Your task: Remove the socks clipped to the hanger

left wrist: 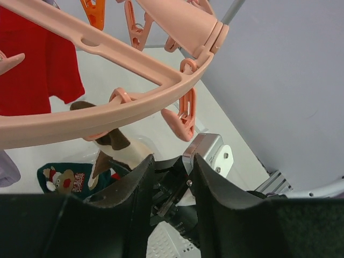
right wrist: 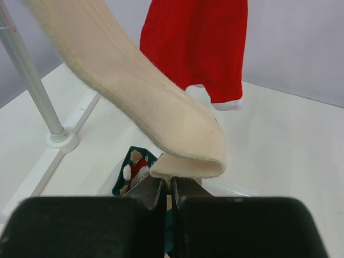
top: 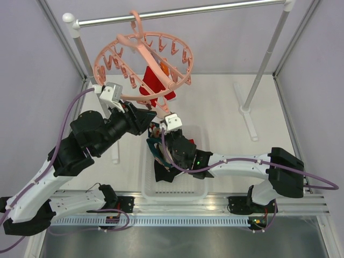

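Observation:
The salmon-pink hanger ring [top: 142,59] hangs by its hook from the metal rail and fills the top of the left wrist view [left wrist: 134,102]. A red sock [top: 156,86] hangs clipped under it and shows in both wrist views [left wrist: 32,70] [right wrist: 199,48]. My right gripper [right wrist: 168,185] is shut on the folded lower edge of a beige-brown sock [right wrist: 161,113] that stretches up out of frame; its clip is hidden. It also shows in the left wrist view [left wrist: 121,148]. My left gripper [left wrist: 171,166] is open and empty just below the ring's rim.
A white basket [top: 174,188] sits below the grippers, holding a dark teal patterned sock [right wrist: 134,169] [left wrist: 64,177] and a black sock [top: 166,172]. The rail's posts [top: 266,59] [right wrist: 29,80] and feet stand on the table. The two grippers are close together [top: 153,121].

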Tool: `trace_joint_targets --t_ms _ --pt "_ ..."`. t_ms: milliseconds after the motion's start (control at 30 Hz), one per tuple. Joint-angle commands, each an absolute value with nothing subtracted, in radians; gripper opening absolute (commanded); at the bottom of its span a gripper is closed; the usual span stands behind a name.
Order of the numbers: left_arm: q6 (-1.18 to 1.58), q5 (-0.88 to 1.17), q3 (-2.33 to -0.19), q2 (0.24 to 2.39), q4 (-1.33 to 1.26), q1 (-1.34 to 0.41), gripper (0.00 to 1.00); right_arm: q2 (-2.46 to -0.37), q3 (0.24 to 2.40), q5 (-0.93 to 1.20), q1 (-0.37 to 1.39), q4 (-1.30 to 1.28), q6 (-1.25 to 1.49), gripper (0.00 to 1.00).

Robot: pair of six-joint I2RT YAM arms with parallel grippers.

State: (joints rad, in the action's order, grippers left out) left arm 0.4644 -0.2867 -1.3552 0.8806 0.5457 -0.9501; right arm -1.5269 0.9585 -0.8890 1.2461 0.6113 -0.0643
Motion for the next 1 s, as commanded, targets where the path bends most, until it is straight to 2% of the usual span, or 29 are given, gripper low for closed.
trace_joint_targets --t_ms 0,167,600,967 --pt "0.500 -0.327 -1.364 0.861 0.537 -0.950 0.40 -1.503 0.960 -0.926 1.244 0.618 -0.051 0.01" --pt "0.503 -0.357 -1.367 0.864 0.574 -0.950 0.46 -1.516 0.971 -0.930 1.246 0.618 -0.051 0.01" --pt "0.506 -0.439 -1.377 0.857 0.623 -0.950 0.47 -1.532 0.992 -0.930 1.244 0.617 -0.063 0.01" --pt "0.489 -0.491 -1.377 0.874 0.540 -0.950 0.58 -1.549 1.012 -0.926 1.244 0.614 -0.067 0.01"
